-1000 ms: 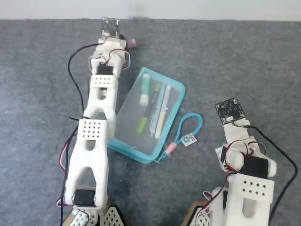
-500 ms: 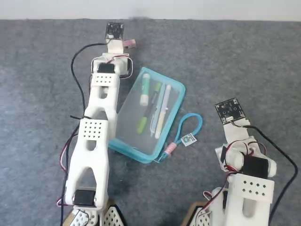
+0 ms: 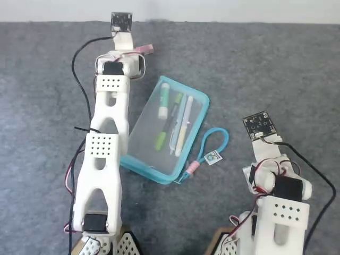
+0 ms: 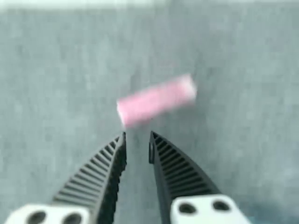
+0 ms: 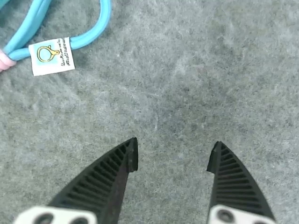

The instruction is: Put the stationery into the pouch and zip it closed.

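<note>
At far edge of grey mat [image 3: 276,69] w/ left gripper [image 4: 137,135]: narrow gap, nothing held, tips aimed at pink eraser [image 4: 156,99] just ahead. Not picking it up now, despite it being the one item outside pouch [image 3: 146,146]. Pens [image 3: 175,119] inside, seen thru clear face; pouch flat btwn arms. Right gripper [image 5: 175,149] spread wide, empty, near strap [image 5: 91,36], likely parked for zip step.

Open carpet [image 3: 276,64] around pink item [image 4: 156,99], pouch [image 3: 144,146] nearby
</note>
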You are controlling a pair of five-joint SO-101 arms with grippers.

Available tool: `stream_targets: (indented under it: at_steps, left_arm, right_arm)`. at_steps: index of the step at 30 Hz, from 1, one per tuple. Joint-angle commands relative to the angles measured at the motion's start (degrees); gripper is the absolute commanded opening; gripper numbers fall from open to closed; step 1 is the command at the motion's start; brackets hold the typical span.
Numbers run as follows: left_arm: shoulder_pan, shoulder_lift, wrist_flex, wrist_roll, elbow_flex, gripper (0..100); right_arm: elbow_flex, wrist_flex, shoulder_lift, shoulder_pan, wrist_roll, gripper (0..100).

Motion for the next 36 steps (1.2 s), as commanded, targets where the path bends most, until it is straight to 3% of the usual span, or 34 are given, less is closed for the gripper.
stream_targets:
  at_steps: [1, 4, 6, 9, 10, 17, 21, 25, 32, 34, 36]
  left_arm:
    - [-0.88, -6.33, -7.3, 0.97, -0.13, 8]
    - [-2.46, -8.79, 5.45, 1.05, -7.96, 5]
    - [-2.9, -11.96, 21.54, 0.7, -18.15, 1]
    - [-2.55, -24.7, 42.02, 0.62, -17.45, 1]
    - [-2.55, -28.84, 48.26, 0.88, -17.27, 1]
    - [-10.73, -50.9, 48.09, 4.31, -8.22, 1]
    - [-12.31, -72.53, 48.0, -0.26, 17.36, 1]
    - [-10.37, -101.19, 45.89, -3.52, 57.27, 1]
    - [-15.91, -150.15, 27.08, -10.02, 122.07, 1]
    - [-18.64, -163.16, 23.74, -11.69, 137.54, 1]
    - [-22.33, -175.03, 20.66, -14.07, 145.27, 1]
  right_arm:
    - [-0.88, -0.04, -1.1, -0.22, 0.53, 24.5]
    - [-2.73, 1.1, -1.1, -0.22, 0.44, 22.9]
    - [-3.25, 1.71, -1.1, -0.48, 0.35, 15.8]
    - [-3.25, 1.54, -1.1, -0.4, -0.62, 0.9]
    - [-3.34, 1.36, -1.1, -0.22, -1.41, 0.5]
    - [-5.63, 1.45, -6.37, 2.42, -5.19, 0.8]
    - [-2.02, 1.63, -19.47, 2.07, -5.27, 0.8]
    - [3.52, 1.01, -32.66, 1.01, -5.01, 0.8]
    - [9.14, -0.31, -36.0, 1.01, -4.4, 0.8]
    - [11.25, -0.31, -35.3, 0.92, -5.71, 0.9]
    - [15.47, -0.22, -35.3, 1.45, -5.98, 0.8]
